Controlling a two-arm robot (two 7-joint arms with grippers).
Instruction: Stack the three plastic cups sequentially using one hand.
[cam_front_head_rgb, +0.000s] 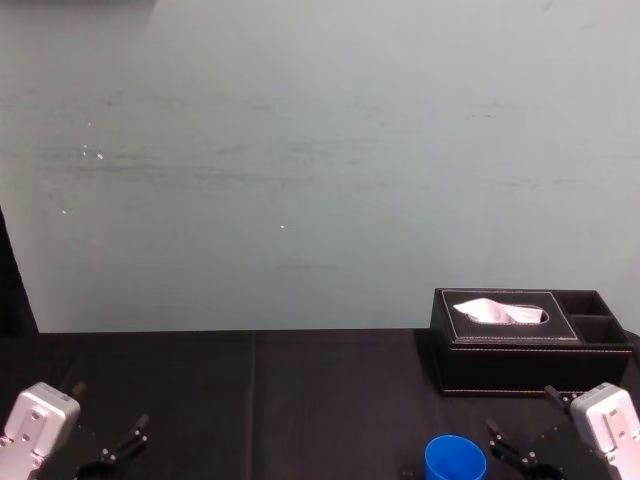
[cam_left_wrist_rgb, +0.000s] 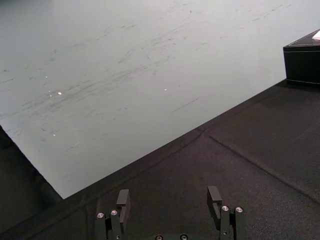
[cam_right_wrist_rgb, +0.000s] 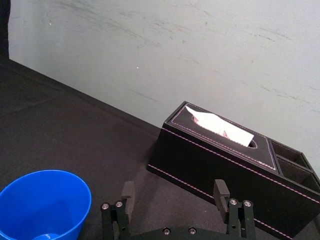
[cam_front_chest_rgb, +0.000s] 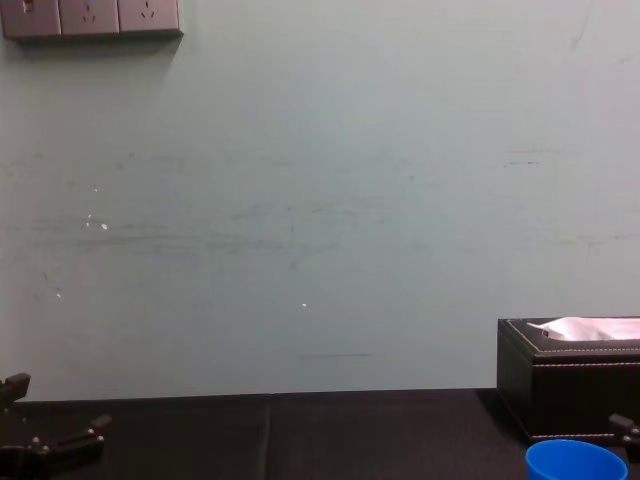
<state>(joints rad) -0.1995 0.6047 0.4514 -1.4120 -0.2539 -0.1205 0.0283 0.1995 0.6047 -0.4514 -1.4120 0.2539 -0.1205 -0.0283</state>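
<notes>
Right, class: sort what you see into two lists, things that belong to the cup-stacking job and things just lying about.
For the job: blue plastic cup; right claw, open, beside it; left claw, open, low on the left.
Lying about: black stitched tissue box behind the cup; white tissue in its slot; wall sockets.

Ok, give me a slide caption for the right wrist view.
Open right gripper poised beside an upright blue cup, with a black tissue box just beyond.

Blue cup (cam_right_wrist_rgb: 42, 205) smooth glossy plastic; tissue box (cam_right_wrist_rgb: 215, 155) stitched leather-look; table cloth (cam_front_head_rgb: 300, 400) matt black.
</notes>
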